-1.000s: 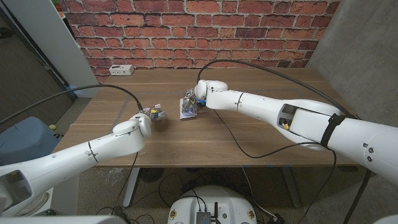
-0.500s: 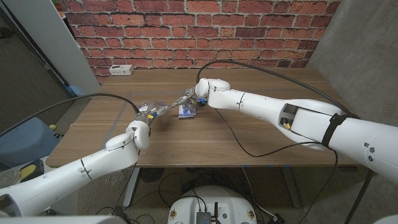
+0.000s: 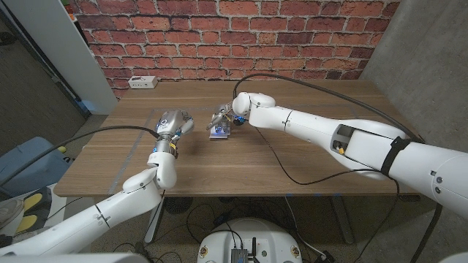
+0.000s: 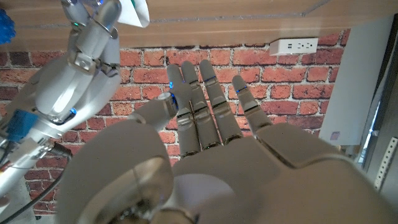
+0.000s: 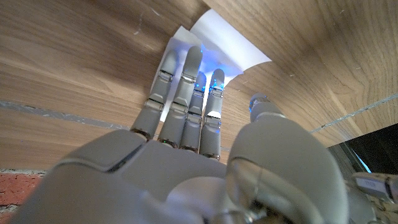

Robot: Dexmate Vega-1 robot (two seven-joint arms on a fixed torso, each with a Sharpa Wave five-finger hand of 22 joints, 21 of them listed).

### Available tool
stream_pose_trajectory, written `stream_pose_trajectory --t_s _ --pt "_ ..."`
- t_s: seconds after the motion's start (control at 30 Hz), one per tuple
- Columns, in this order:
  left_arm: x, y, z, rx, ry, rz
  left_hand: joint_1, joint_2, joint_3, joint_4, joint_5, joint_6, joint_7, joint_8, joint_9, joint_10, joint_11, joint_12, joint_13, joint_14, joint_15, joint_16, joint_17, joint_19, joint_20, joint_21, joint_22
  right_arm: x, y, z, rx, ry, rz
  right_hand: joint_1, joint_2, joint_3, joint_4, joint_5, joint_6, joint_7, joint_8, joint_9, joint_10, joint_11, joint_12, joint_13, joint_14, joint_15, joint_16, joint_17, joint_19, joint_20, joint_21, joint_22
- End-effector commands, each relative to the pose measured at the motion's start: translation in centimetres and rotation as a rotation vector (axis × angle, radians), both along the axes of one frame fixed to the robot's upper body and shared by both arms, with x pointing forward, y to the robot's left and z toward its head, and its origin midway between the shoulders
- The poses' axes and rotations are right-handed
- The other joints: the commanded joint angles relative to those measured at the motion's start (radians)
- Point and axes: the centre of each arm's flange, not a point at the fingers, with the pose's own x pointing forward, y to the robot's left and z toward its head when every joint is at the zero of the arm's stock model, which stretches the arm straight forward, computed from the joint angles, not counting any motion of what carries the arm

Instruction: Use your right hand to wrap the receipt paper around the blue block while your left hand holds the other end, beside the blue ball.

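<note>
The white receipt paper [image 3: 219, 128] lies bunched on the wooden table [image 3: 307, 164], with a bit of the blue block [image 3: 217, 136] showing under it. My right hand [image 3: 229, 115] is over the bundle. In the right wrist view its fingers [image 5: 186, 87] lie stretched out on the paper [image 5: 217, 37], thumb apart. My left hand [image 3: 170, 126] is raised to the left of the bundle, fingers straight and apart, holding nothing [image 4: 205, 118]. The left wrist view also shows the right hand [image 4: 81, 68], the paper [image 4: 135, 11] and a blue patch [image 4: 5, 28] that may be the ball.
A white power strip [image 3: 142, 82] lies at the table's far left edge before the brick wall. A black cable [image 3: 281, 162] loops across the table near my right arm. A blue bin [image 3: 25, 166] stands on the floor to the left.
My left hand was reaching toward the right hand half a second ago. My left hand has lifted. The right hand stayed at the bundle.
</note>
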Motion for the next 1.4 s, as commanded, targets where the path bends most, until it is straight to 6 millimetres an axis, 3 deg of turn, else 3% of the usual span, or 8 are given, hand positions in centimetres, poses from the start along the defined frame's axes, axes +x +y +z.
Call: stream_pose_trajectory --t_s 0.03,0.13,0.23,0.37,0.63,0.8,1.07,1.4 --pt "-1.6 -0.5 -2.1 -0.049 -0.306 0.134 0.056 -0.005 -0.067 0.032 -0.01 0.005 -0.012 0.021 0.027 0.004 -0.021 0.035 0.061 -0.012 -0.024 0.095 0.114 0.012 -0.013 0.051 0.031 0.0 0.1 -0.4 -0.009 -0.038 0.004 0.042 0.007 0.028 -0.035 -0.005 0.014 -0.008 -0.007 0.002 0.016 -0.009 0.007 0.001 0.014 -0.011 0.002 -0.002 0.014 -0.009 0.0 -0.003" --pt "-1.7 -0.4 -2.2 -0.049 -0.304 0.126 0.046 0.017 -0.125 0.047 -0.029 -0.025 -0.015 0.013 0.036 -0.01 -0.022 0.046 0.085 -0.031 -0.019 0.132 0.167 0.007 -0.015 0.069 0.041 -0.3 0.1 -0.6 -0.008 -0.07 0.018 0.115 0.031 0.098 -0.096 -0.002 0.021 -0.033 -0.021 0.002 0.032 -0.022 0.011 -0.002 0.036 -0.028 -0.001 -0.009 0.027 -0.024 0.009 -0.003" --pt "-1.6 -0.4 -2.3 -0.047 -0.293 0.118 0.012 0.051 -0.186 0.076 -0.049 -0.059 -0.03 0.0 0.043 -0.036 -0.018 0.055 0.11 -0.061 -0.015 0.153 0.211 -0.012 -0.011 0.086 0.051 -0.7 0.0 -0.8 0.011 -0.107 0.046 0.147 0.032 0.133 -0.119 0.0 0.02 -0.053 -0.024 0.009 0.042 -0.039 0.015 0.0 0.052 -0.044 -0.006 -0.017 0.033 -0.03 0.014 -0.004" --pt "-1.7 -0.3 -2.4 -0.053 -0.295 0.116 -0.02 0.061 -0.219 0.094 -0.059 -0.089 -0.052 -0.019 0.037 -0.053 -0.019 0.059 0.124 -0.084 -0.017 0.149 0.222 -0.023 -0.011 0.096 0.055 -1.0 -0.7 -1.2 0.087 -0.144 0.118 0.088 0.011 0.129 -0.087 -0.018 -0.018 -0.081 -0.048 0.012 0.057 -0.037 0.021 0.007 0.058 -0.033 -0.015 -0.02 0.016 -0.025 0.011 -0.004" --pt "-1.7 -0.3 -2.5 -0.049 -0.285 0.1 -0.099 0.051 -0.282 0.131 -0.087 -0.122 -0.063 -0.046 0.024 -0.08 -0.018 0.063 0.141 -0.102 -0.014 0.14 0.231 -0.046 -0.006 0.108 0.059 -2.6 -1.9 -2.8 0.213 -0.411 0.188 0.096 0.092 0.197 -0.076 -0.028 -0.047 -0.148 -0.107 0.002 0.138 -0.083 0.064 0.022 0.081 -0.068 0.015 0.019 -0.008 -0.058 0.013 -0.002" --pt "-1.6 -0.3 -2.4 -0.046 -0.28 0.081 -0.143 0.049 -0.32 0.151 -0.106 -0.138 -0.063 -0.06 0.017 -0.093 -0.016 0.066 0.149 -0.115 -0.011 0.134 0.235 -0.062 -0.001 0.113 0.06 -3.3 -2.3 -4.2 0.254 -0.596 0.221 0.258 0.042 0.232 -0.144 -0.044 0.033 -0.173 -0.12 0.004 0.192 -0.157 0.103 0.046 0.125 -0.127 0.108 0.084 0.02 -0.101 0.047 0.002" --pt "-1.7 -0.2 -2.4 -0.047 -0.28 0.071 -0.19 0.047 -0.348 0.163 -0.129 -0.199 -0.066 -0.098 0.005 -0.11 -0.015 0.068 0.158 -0.12 -0.009 0.119 0.226 -0.077 0.002 0.12 0.059 -3.6 -2.6 -6.6 0.198 -0.855 0.241 0.443 -0.063 0.164 -0.125 -0.039 0.176 -0.236 -0.123 0.012 0.181 -0.213 0.164 0.114 0.002 -0.183 0.215 0.253 -0.067 -0.144 0.062 0.007" --pt "-2.0 -0.2 -2.6 -0.054 -0.282 0.072 -0.207 0.052 -0.355 0.158 -0.141 -0.237 -0.08 -0.128 -0.007 -0.119 -0.014 0.07 0.162 -0.122 -0.008 0.114 0.222 -0.082 0.003 0.126 0.058 -3.2 -2.7 -6.9 0.141 -0.897 0.256 0.484 -0.03 0.126 -0.107 -0.034 0.187 -0.257 -0.152 0.011 0.143 -0.23 0.196 0.158 -0.061 -0.2 0.231 0.274 -0.126 -0.149 0.06 0.006"
